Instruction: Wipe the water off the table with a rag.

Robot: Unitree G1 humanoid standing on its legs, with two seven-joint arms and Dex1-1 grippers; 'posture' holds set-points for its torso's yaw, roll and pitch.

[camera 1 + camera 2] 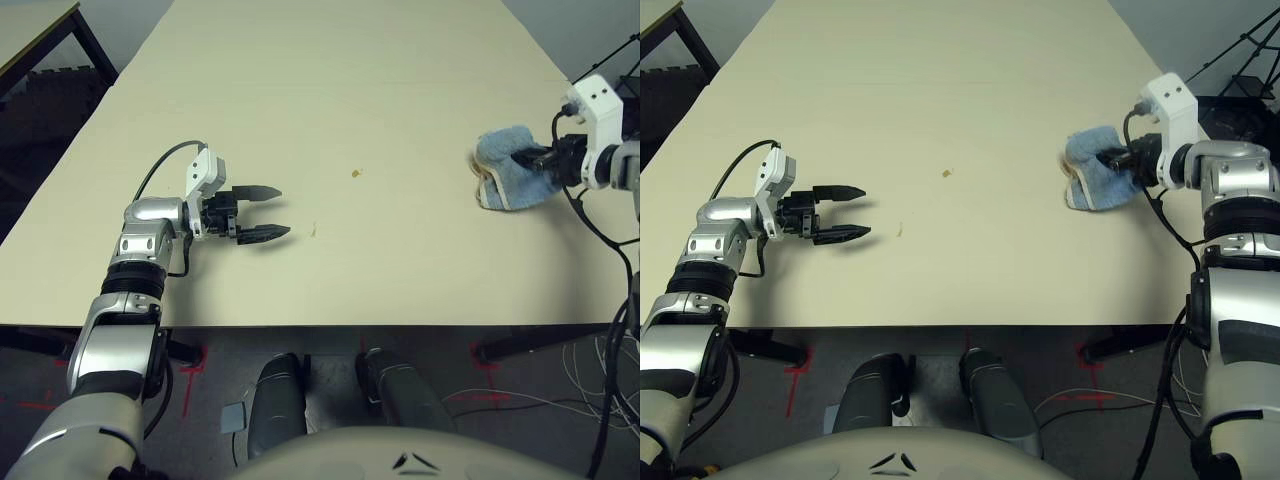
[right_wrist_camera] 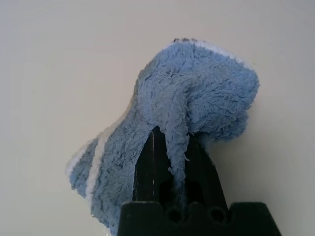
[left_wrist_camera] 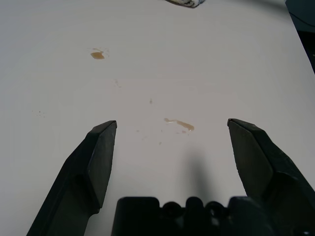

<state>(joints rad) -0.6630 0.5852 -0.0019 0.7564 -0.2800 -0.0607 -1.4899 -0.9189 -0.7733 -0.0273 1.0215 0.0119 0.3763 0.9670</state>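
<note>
right claw (image 2: 170, 147): clamped on the bunched blue rag (image 1: 1095, 170), cloth touching the table (image 1: 940, 80).
left claw (image 1: 262, 212): fingers apart, holding nothing, low over the tabletop.
step tip: press rag flat, drag it across every spot, no lifting.
water (image 3: 180, 125): streak just ahead of left claw; another drop (image 1: 355, 173) between claws, well apart from rag.

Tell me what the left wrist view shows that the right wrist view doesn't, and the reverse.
Left wrist view: the left gripper open above two orange-brown water splotches, one between its fingers, one farther off. Right wrist view: the right gripper shut on the bunched light blue rag, with no splotches in sight. Both share the bare pale beige table.
</note>
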